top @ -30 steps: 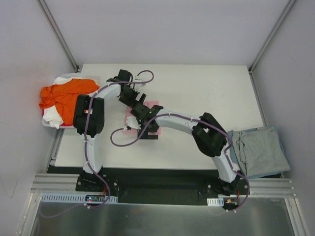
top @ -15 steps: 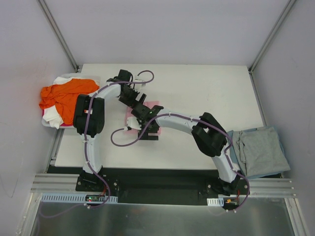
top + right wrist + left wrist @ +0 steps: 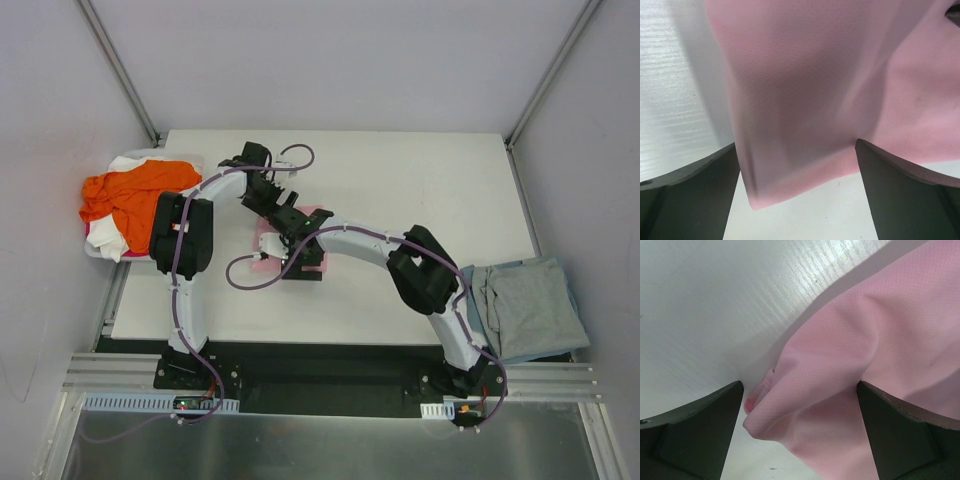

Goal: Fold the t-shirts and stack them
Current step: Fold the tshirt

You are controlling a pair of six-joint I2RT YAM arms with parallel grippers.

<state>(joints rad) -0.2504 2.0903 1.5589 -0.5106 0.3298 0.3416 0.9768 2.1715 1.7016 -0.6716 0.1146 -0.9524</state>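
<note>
Now, top view: pink t-shirt (image 3: 263,243) at the middle of the bench (image 3: 420,180); orange t-shirt (image 3: 135,185) at left edge, grey-blue t-shirt (image 3: 530,310) at right edge
Left wrist: left gripper (image 3: 799,387) spread wide astride a pink fold, clamping nothing
Right wrist: right gripper (image 3: 797,145) spread wide over pink cloth, clamping nothing

- You're looking at a robot lab test cell here, not anybody's home.
- Plain grey panel walls (image 3: 340,60) box in a bare white table (image 3: 400,180), with metal corner posts (image 3: 118,68) running up the sides.
- Your left arm (image 3: 185,240) and right arm (image 3: 430,275) are bolted to an aluminium rail (image 3: 110,372) at the near edge, purple cables (image 3: 240,285) looping loose all over them.
</note>
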